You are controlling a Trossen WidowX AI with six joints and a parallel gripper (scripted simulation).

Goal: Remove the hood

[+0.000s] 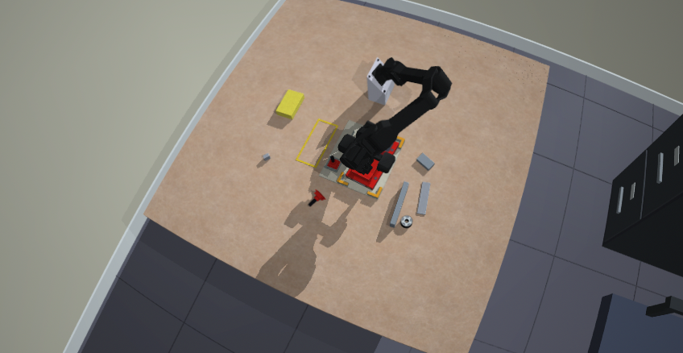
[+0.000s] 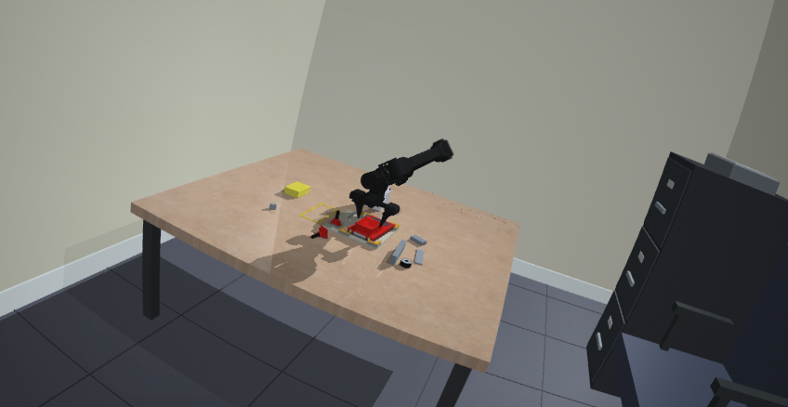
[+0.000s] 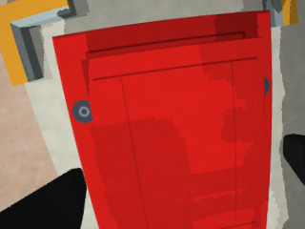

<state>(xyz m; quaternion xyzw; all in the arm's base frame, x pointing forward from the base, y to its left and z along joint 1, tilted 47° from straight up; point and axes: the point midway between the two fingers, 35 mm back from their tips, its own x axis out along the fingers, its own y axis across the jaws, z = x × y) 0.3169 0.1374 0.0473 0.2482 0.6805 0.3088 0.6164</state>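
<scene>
The toy car (image 1: 395, 147) (image 2: 381, 232) (image 3: 67, 62) is a flat red body on a pale board. Its hood (image 1: 365, 174) (image 2: 364, 227) (image 3: 157, 105) is a raised red panel lying on top of the body. My gripper (image 1: 366, 157) (image 2: 370, 221) (image 3: 186, 162) is open and empty over the car. In the wrist view one finger is on each side of the red hood; whether they touch the car cannot be told. The arm hides part of the car in the top view. The marked area (image 1: 308, 139) (image 2: 310, 209) is a yellow outline on the table, left of the board.
A red and black piece (image 1: 333, 164) (image 2: 335, 220) stands on the board's left part; a similar one (image 1: 319, 197) (image 2: 323, 232) lies off the board. Orange corner brackets surround the car. A yellow block (image 1: 290, 103) (image 2: 297, 189) is at the left; grey bars and a wheel (image 1: 406, 219) (image 2: 405, 262) are right.
</scene>
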